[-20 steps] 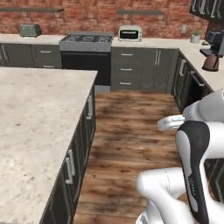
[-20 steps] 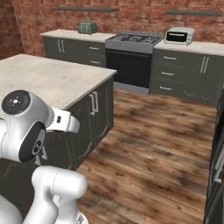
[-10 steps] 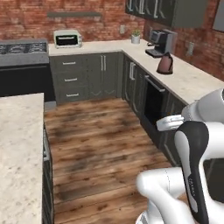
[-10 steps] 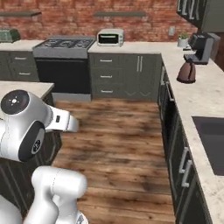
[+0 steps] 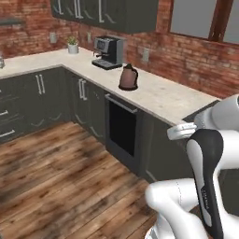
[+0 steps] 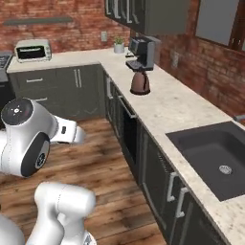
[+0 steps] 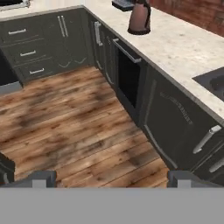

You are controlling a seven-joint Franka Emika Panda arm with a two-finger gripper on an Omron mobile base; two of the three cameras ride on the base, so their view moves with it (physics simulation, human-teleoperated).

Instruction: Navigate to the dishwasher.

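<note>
The whole scene is sliding sideways compared with half a second ago, because the base is turning: the range and the island are dropping out of the base views, and the right-hand counter run is swinging in to face the robot. The dishwasher (image 5: 122, 130) is sitting under the speckled counter (image 6: 177, 110), its glossy black front and silver bar handle now close ahead. In the hand view it lies ahead of the jaws and slightly to their right (image 7: 129, 78), below the copper kettle (image 7: 139, 17).

The gripper (image 7: 111, 178) is hanging over the plank floor (image 7: 74, 127) with its two tips spread wide and nothing between them.

A coffee machine (image 5: 108, 51) is standing behind the kettle, a small plant (image 6: 118, 45) in the corner, a toaster oven (image 6: 32, 50) on the far counter. No writing is legible on any of them. A dark sink (image 6: 217, 158) is showing to the right of the dishwasher. Open floor is stretching between the jaws and the cabinet fronts.
</note>
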